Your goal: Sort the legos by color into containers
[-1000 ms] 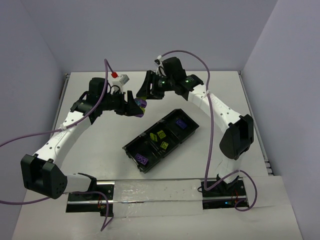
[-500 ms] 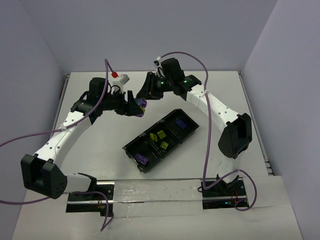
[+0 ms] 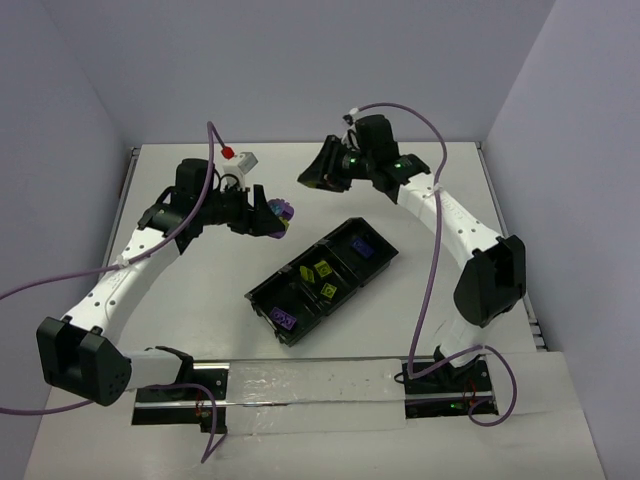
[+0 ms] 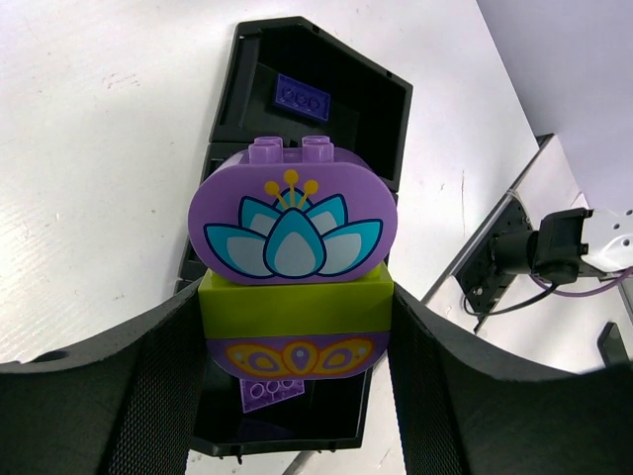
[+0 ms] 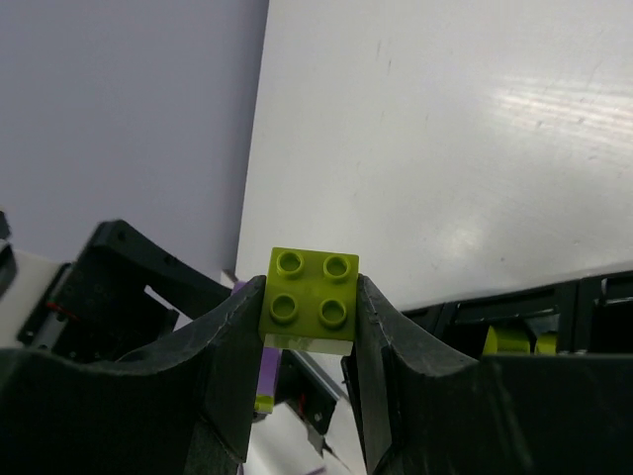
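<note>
A stacked purple-and-yellow-green studded plastic block [image 4: 293, 259] is being pinched by the left pincer [image 3: 270, 217], a yellow-green four-stud brick [image 5: 310, 295] by the right pincer [image 3: 313, 177].

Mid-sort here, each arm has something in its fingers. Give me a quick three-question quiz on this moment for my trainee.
1. True or false: the right gripper is empty.
2. The stacked block in the left gripper reads, stud end first: A) all purple B) purple, yellow-green, purple C) all yellow-green.
3. Fill in: the middle compartment of the tray holds ___ bricks.
Key: 1 false, it grips a yellow-green brick; 2 B; 3 yellow-green.
</note>
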{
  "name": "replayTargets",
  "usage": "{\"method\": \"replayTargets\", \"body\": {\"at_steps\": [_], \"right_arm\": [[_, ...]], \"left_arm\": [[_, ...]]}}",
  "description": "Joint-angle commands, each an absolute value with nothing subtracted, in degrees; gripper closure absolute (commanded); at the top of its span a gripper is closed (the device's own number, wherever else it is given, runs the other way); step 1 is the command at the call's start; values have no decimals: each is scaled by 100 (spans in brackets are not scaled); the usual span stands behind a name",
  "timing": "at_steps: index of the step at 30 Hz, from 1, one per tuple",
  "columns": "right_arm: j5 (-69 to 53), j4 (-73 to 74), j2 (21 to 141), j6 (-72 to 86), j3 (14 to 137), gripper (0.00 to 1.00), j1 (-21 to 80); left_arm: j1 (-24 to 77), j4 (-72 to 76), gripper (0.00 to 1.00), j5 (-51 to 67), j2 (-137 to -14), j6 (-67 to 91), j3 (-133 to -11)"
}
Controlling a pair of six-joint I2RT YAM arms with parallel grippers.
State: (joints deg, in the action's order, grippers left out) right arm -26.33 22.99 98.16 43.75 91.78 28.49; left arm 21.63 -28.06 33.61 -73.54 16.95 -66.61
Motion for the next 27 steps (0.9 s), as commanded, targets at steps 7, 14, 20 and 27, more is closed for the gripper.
{"method": "replayTargets", "body": {"at_steps": [7, 14, 20, 27], "right_arm": [[-2559, 1754, 9313, 4469, 8951, 100, 2689], [-1899, 2347, 8750, 3565, 8137, 100, 2725], [-1091, 2949, 8110, 2568, 6998, 100, 3259], [-955, 2981, 7955, 2312, 6165, 95, 3700]], "left_arm": [[2153, -2617, 100, 3252, -7181, 1681, -6620], [2085, -2684, 100, 2871, -7208, 1746, -6755], [1881, -2521, 100, 2866, -7260, 1951, -6697], [1877, -2389, 100, 2968, -7339, 2071, -6781]]}}
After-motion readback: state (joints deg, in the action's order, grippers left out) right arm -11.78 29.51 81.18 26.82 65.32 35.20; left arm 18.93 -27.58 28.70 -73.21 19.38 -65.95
